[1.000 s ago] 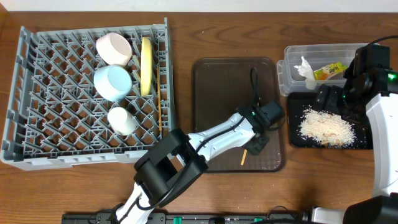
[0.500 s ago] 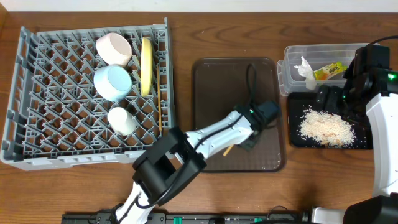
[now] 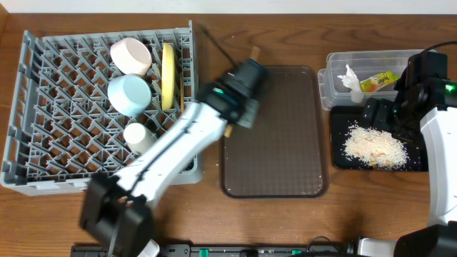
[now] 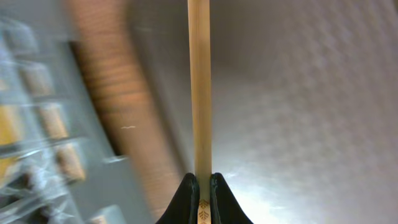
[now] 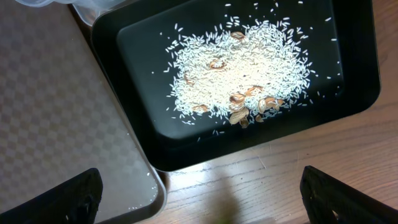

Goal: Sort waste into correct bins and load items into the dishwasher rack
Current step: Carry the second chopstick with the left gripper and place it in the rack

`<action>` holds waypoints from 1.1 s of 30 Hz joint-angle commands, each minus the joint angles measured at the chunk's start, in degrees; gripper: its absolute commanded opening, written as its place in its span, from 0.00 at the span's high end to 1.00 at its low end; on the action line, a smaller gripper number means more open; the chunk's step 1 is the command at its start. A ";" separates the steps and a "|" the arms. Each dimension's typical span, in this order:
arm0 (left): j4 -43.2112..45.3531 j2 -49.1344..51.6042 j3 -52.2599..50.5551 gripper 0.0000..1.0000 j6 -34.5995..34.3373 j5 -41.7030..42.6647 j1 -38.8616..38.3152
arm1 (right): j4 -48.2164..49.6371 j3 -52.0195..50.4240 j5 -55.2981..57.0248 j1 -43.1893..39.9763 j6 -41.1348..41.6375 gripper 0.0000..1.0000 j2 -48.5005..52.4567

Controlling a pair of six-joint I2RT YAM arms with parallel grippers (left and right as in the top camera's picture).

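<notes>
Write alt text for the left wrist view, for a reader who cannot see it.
A wooden chopstick runs straight up mid-frame, pinched partway along in the shut left gripper. Blurred behind it: the brown serving tray on the right, a strip of wooden table, and the grey dishwasher rack at far left.

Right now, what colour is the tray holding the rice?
Black. The tray shows best in the right wrist view.

A pale, straight wooden chopstick (image 4: pixel 199 93) is clamped partway along in the left end effector (image 4: pixel 200 184), beside the grey rack (image 3: pixel 43 100) and its right edge.
</notes>
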 commanded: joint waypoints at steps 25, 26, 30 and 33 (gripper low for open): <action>-5.49 2.45 0.07 0.66 0.13 -0.79 18.36 | 0.04 0.15 -0.09 -0.31 -0.20 0.01 -0.02; -5.81 2.12 0.07 0.65 0.13 -0.79 18.36 | 0.17 0.15 -0.09 -0.31 -0.20 0.01 -0.02; -7.67 -0.52 0.13 0.64 0.13 -0.79 18.36 | 0.92 0.15 -0.17 -0.31 -0.20 0.01 -0.02; -9.46 -4.17 0.13 0.64 0.11 -0.76 18.36 | 2.16 0.15 -3.82 -0.26 -1.36 0.01 -0.02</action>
